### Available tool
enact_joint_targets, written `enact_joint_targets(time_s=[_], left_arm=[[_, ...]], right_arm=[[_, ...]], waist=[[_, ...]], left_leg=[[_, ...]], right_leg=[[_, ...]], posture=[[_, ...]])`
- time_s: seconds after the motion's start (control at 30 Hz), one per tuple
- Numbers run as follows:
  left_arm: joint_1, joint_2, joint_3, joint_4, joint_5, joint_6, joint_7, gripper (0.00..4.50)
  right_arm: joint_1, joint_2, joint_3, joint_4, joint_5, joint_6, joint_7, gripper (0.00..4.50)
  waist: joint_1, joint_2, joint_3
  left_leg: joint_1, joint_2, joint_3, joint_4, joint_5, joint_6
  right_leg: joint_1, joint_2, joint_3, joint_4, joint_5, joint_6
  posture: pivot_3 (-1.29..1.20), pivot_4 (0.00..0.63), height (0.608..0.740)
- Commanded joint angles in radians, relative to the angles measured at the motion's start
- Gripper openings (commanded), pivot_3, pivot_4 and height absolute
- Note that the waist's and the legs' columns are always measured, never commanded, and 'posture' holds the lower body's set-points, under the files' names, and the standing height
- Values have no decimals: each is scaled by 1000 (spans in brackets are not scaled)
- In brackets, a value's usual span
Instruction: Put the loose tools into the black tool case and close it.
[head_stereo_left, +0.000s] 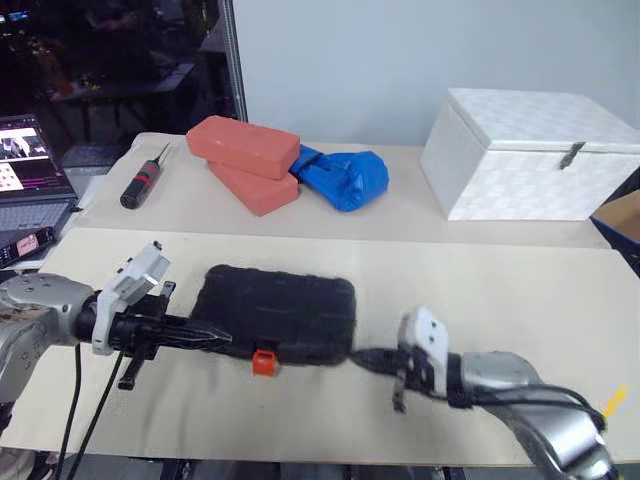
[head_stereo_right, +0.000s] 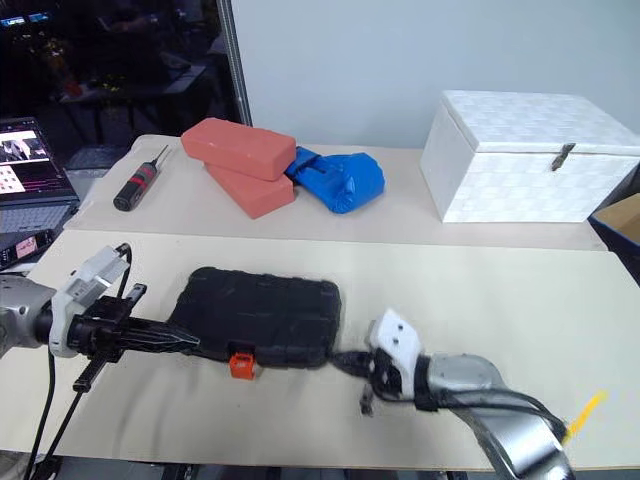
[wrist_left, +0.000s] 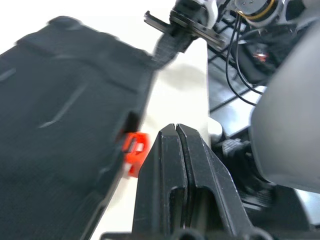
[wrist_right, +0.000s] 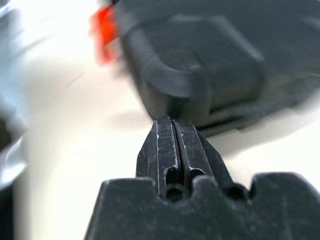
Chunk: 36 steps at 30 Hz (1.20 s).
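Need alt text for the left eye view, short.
A closed black tool case with an orange latch lies on a beige table, the left gripper and right gripper at either end, fingers shut. Behind: white box, red bricks, blue glove, screwdriver.

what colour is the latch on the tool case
Orange-red; the latch on the black case shows best in the left wrist view.

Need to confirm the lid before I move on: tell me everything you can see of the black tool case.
The black tool case lies flat and closed on the near cream table, textured plastic shell up, small orange latch on its front edge facing the robot. The shut left gripper points at its left end, the shut right gripper at its right corner; actual contact can't be confirmed.
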<state>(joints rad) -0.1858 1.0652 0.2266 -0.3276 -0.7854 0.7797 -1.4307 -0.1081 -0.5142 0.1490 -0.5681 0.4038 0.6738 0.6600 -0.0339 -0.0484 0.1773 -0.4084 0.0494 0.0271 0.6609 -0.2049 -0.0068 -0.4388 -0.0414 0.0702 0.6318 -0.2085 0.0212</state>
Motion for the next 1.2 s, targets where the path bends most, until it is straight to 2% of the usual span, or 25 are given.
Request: enact_joint_targets(time_s=[0.03,0.1,0.23,0.33,0.43,0.53,0.6,0.7,0.8,0.93,1.07,1.2], left_arm=[[-33,-43,12,-5,9,-30,88,68],[-57,-71,6,12,12,-28,133,68],[-87,-92,-1,28,24,-27,186,68],[-91,-76,13,44,25,-26,188,68],[-83,-63,23,46,23,-23,177,68],[-76,-47,24,49,21,-20,164,68],[-63,-29,19,56,29,-27,138,68],[-65,-28,22,88,48,-43,146,68],[-113,-63,43,173,82,-51,247,68],[-173,-86,22,263,165,-72,368,68],[-309,-162,-100,383,316,-85,533,68],[-451,-227,-230,548,468,-148,586,68]], right_arm=[[-134,86,-10,151,-90,-53,-134,0],[-224,140,13,290,-145,-108,-174,0],[-356,188,37,506,-198,-221,-136,0],[-325,92,3,403,-109,-132,5,0],[-250,-41,-34,245,8,-19,138,0],[-175,-187,-25,102,117,79,274,0],[-155,-225,30,53,146,100,335,0],[-180,-188,139,65,89,82,319,0],[-232,-82,246,126,0,54,248,0],[-258,-7,288,172,-54,54,194,0],[-275,50,268,231,-78,51,138,0],[-296,73,258,253,-91,62,118,0]], waist=[[-5,-1,0],[-9,-1,0],[-12,-1,0],[-7,0,0],[4,0,0],[3,0,0],[-1,0,0],[-10,0,0],[-13,0,0],[-8,0,0],[6,-1,0],[17,-1,-1]], left_leg=[[0,0,0,0,0,0],[3,0,0,0,0,0],[1,0,0,0,1,0],[-5,0,0,-2,1,1],[-8,-1,-1,-2,-3,1],[-8,-2,0,-2,-7,0],[-8,-1,0,-2,-7,0],[-5,0,0,-1,-7,0],[2,0,0,-1,-6,0],[2,0,-1,-1,0,1],[1,-1,0,0,1,0],[-2,-1,0,0,2,0]], right_leg=[[1,0,0,0,0,0],[2,0,0,0,1,0],[1,0,0,0,3,0],[-2,1,0,0,5,7],[-3,0,-1,-1,5,5],[-3,-1,0,-3,3,5],[-3,-1,0,-3,2,5],[-1,0,-1,-2,-3,10],[1,1,0,1,-3,1],[1,2,0,1,0,0],[3,0,0,0,2,2],[1,0,0,0,6,9]], posture=[[0,150,740],[0,150,740],[0,150,740],[0,150,740],[0,150,740],[0,150,740],[0,150,740],[0,150,740],[0,150,740],[0,150,740],[0,150,740],[0,150,740]])
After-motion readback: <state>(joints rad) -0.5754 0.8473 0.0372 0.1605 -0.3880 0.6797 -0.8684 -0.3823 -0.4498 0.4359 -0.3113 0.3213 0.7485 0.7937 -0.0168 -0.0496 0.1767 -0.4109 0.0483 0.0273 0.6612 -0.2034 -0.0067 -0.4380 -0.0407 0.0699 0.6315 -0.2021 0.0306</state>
